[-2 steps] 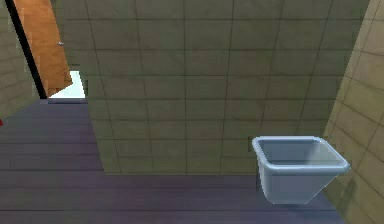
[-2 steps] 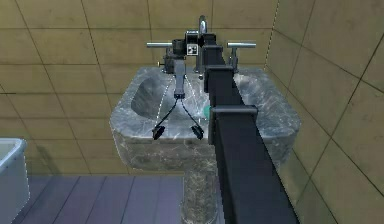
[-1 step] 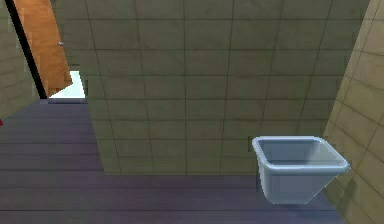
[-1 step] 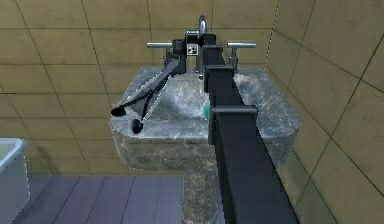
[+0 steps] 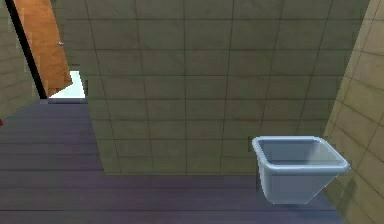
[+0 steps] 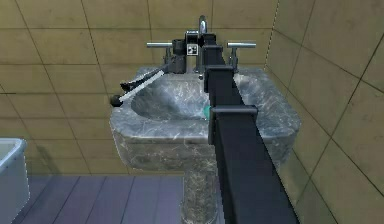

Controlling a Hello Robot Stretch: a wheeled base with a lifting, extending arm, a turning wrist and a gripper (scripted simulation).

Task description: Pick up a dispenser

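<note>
The arm [image 6: 240, 140] reaches across a marbled pedestal sink [image 6: 270, 115]. The gripper [image 6: 122, 95] lies at the basin's 10 o'clock rim, its thin fingers slanting down from the dark body near the faucet [image 6: 203, 25] at 12 o'clock. With the sink right behind the gripper, I cannot tell how its fingers are set or whether it holds anything.

No clear dispenser shape shows. The likeliest candidate is a small teal blob [image 6: 206, 110] near the basin's middle, tucked against the arm's edge. To do this step well, the gripper probably needs to line up squarely on that blob, stay clear of the faucet handles and the rim, and then lift straight up.

In the forward view a pale bin [image 5: 300, 182] stands at 4 o'clock by the tiled wall [image 5: 170, 80].
</note>
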